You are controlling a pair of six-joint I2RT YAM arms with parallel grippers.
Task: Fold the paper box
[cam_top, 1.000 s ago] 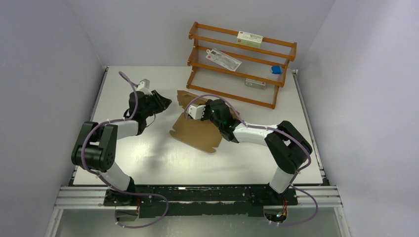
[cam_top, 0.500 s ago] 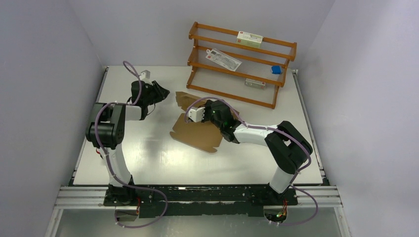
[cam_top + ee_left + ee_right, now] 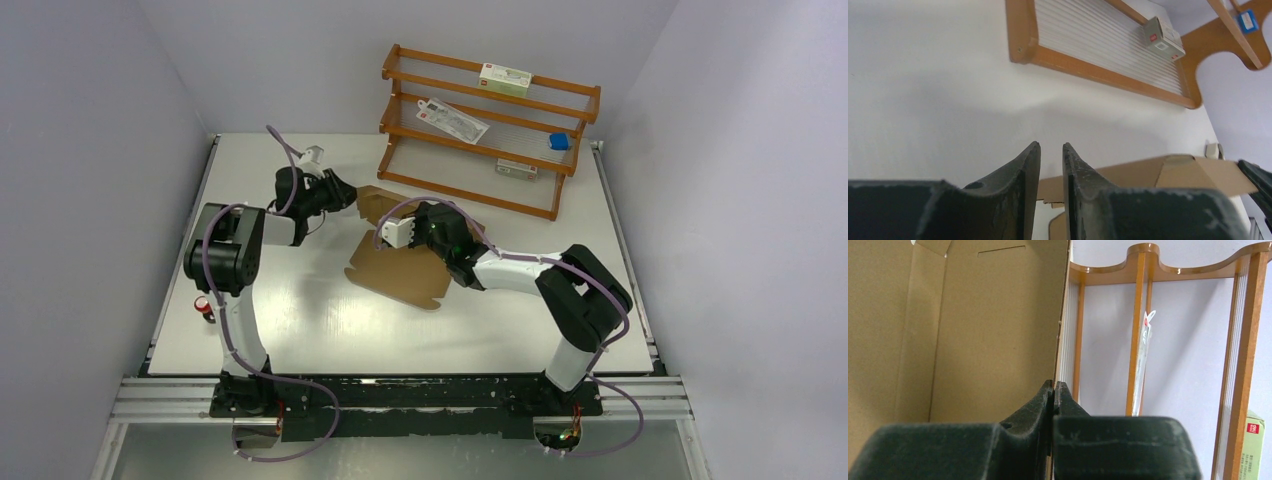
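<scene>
The paper box (image 3: 398, 268) is a brown cardboard sheet with flaps, partly raised off the table in the middle. My right gripper (image 3: 428, 226) is shut on its upright edge; in the right wrist view the fingers (image 3: 1054, 386) pinch the edge of the brown panel (image 3: 973, 330). My left gripper (image 3: 342, 190) is stretched out low over the table, just left of the box's far flap (image 3: 376, 201). In the left wrist view its fingers (image 3: 1050, 147) stand a narrow gap apart with nothing between them, and the cardboard (image 3: 1158, 172) lies just beyond.
A wooden rack (image 3: 490, 110) stands at the back right, holding a white and green carton (image 3: 505, 78), a flat packet (image 3: 452, 120) and a blue item (image 3: 560, 142). Its base (image 3: 1098, 55) is close ahead of the left gripper. A small red-topped item (image 3: 205, 308) sits near the left edge.
My left arm has moved a little to the right, bringing its gripper up to the box's far flap. The right gripper has held still on the cardboard.
</scene>
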